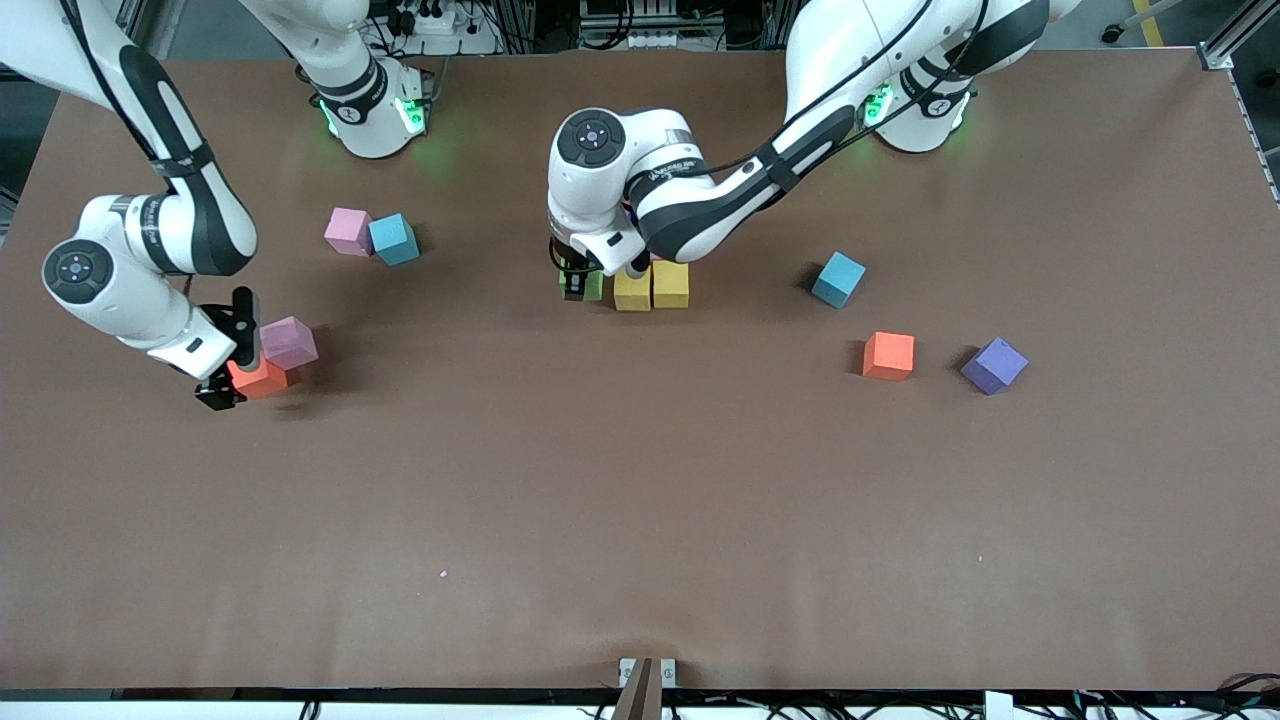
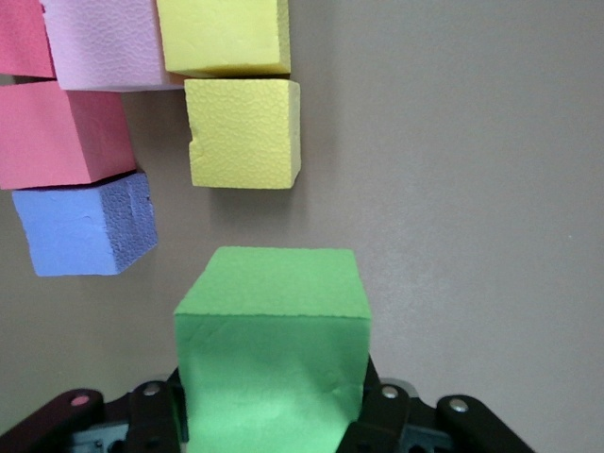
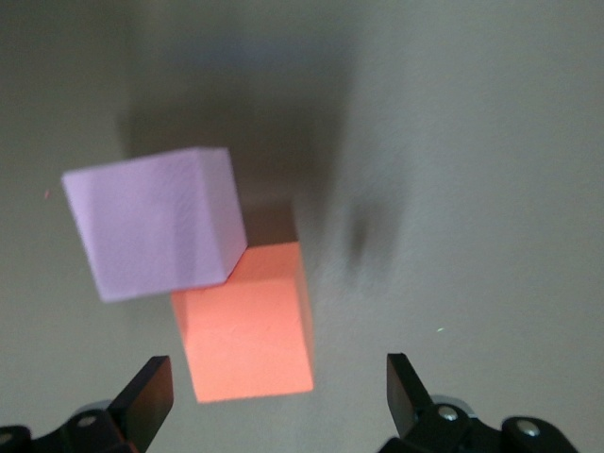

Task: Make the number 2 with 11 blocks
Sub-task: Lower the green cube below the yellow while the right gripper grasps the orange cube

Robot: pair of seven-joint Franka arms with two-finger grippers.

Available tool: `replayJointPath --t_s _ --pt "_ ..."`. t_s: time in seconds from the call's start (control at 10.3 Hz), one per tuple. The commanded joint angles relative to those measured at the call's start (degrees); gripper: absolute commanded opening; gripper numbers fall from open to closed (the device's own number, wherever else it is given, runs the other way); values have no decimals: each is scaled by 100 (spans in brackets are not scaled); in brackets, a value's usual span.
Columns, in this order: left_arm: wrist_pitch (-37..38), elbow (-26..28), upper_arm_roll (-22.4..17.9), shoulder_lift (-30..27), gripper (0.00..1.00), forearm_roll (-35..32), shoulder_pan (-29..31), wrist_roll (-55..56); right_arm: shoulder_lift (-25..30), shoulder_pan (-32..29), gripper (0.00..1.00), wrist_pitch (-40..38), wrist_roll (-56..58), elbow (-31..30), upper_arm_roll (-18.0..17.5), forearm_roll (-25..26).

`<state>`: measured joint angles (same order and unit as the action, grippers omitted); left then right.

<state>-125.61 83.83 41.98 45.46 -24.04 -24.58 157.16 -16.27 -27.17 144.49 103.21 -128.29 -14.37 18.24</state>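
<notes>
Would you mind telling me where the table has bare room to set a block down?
The table is bare on the whole strip nearer the front camera than every block. It is crowded where the left gripper holds the green block beside the yellow blocks, and where the right gripper hangs over the orange block.

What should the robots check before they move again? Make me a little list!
1. Left gripper has the green block between its jaws: ok.
2. Bare table next to the yellow block for green to land: ok.
3. Green lined up with the yellow row: cannot tell.
4. Right gripper jaws wide open over the orange block: ok.
5. Orange block free to grab alone: not ok, a pink block touches it.
</notes>
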Motion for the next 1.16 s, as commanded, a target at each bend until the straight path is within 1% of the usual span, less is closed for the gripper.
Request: replayJointPath --t_s 0.0,0.39,0.48,0.58,0.87,1.06 --pt "-16 -69 -84 121 59 75 -152 657 -166 -262 100 53 602 76 -109 48" --pt "-25 -52 -93 270 59 49 -240 938 -490 -262 100 272 603 102 -109 13" --pt "-42 -51 -163 271 59 49 -327 1017 -587 -271 100 394 612 111 -109 13" --pt "-217 -43 -285 279 59 49 -415 1053 -631 -288 100 474 612 102 -101 13" --pt "-428 54 -348 288 59 -30 -469 1273 -684 -358 100 483 604 102 -109 5" --pt "-499 89 -540 288 59 -30 -565 1465 -702 -394 100 510 595 102 -109 -4"
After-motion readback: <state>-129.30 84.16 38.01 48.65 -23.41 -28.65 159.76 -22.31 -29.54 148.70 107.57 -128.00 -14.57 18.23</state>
